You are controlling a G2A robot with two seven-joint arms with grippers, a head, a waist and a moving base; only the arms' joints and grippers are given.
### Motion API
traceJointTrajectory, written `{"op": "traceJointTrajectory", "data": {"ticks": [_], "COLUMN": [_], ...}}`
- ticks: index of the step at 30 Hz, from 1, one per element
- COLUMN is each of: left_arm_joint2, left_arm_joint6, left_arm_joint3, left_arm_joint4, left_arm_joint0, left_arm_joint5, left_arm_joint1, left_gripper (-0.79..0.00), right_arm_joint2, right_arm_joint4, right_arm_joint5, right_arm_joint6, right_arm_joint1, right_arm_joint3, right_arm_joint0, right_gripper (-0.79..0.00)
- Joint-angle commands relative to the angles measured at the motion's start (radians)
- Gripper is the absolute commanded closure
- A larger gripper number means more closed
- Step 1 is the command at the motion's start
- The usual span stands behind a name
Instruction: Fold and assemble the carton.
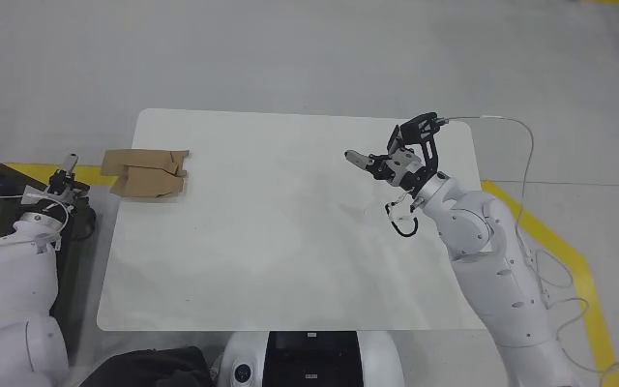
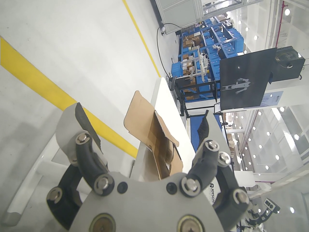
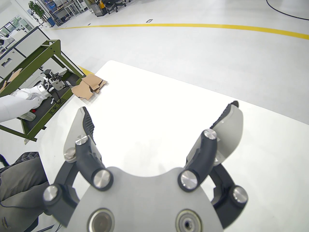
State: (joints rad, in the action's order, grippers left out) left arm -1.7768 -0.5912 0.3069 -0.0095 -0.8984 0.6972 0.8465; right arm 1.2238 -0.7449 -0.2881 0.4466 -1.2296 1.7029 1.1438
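Observation:
A partly opened brown carton (image 1: 147, 172) lies on the far left corner of the white table (image 1: 290, 252), one flap hanging over the table's left edge. In the left wrist view the carton (image 2: 154, 136) shows its open flaps at the table's end. My left gripper (image 2: 142, 121) is open and empty, off the table to the left, a short way from the carton. My right gripper (image 3: 159, 117) is open and empty above the right part of the table (image 3: 169, 92), far from the carton (image 3: 90, 86). From above, the right gripper (image 1: 392, 155) sits near the far right corner.
A green metal cart (image 3: 31, 78) stands on the floor beyond the table's left edge, beside the left arm (image 3: 26, 95). A thin cable (image 1: 513, 135) runs from the right wrist off past the table's right side. Yellow floor tape (image 1: 551, 242) borders the workspace.

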Motion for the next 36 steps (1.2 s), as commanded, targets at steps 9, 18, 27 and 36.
{"op": "traceJointTrajectory", "data": {"ticks": [9, 18, 27, 36], "left_arm_joint2": [0.013, 0.013, 0.015, 0.049], "left_arm_joint6": [0.024, 0.024, 0.024, -0.035], "left_arm_joint3": [-0.021, -0.021, -0.019, 0.066], "left_arm_joint4": [0.001, 0.001, 0.002, -0.031], "left_arm_joint0": [0.016, 0.016, 0.014, -0.027], "left_arm_joint5": [0.000, 0.000, -0.004, -0.092], "left_arm_joint1": [0.010, 0.010, 0.010, 0.037], "left_gripper": [-0.785, -0.785, -0.785, -0.785], "right_arm_joint2": [0.000, 0.000, 0.000, 0.000], "right_arm_joint4": [0.000, 0.000, 0.000, 0.000], "right_arm_joint5": [0.000, 0.000, 0.000, 0.000], "right_arm_joint6": [0.000, 0.000, 0.000, 0.000], "right_arm_joint1": [0.000, 0.000, 0.000, 0.000], "right_arm_joint3": [0.000, 0.000, 0.000, 0.000], "right_arm_joint0": [0.000, 0.000, 0.000, 0.000], "right_gripper": [-0.785, -0.785, -0.785, -0.785]}}
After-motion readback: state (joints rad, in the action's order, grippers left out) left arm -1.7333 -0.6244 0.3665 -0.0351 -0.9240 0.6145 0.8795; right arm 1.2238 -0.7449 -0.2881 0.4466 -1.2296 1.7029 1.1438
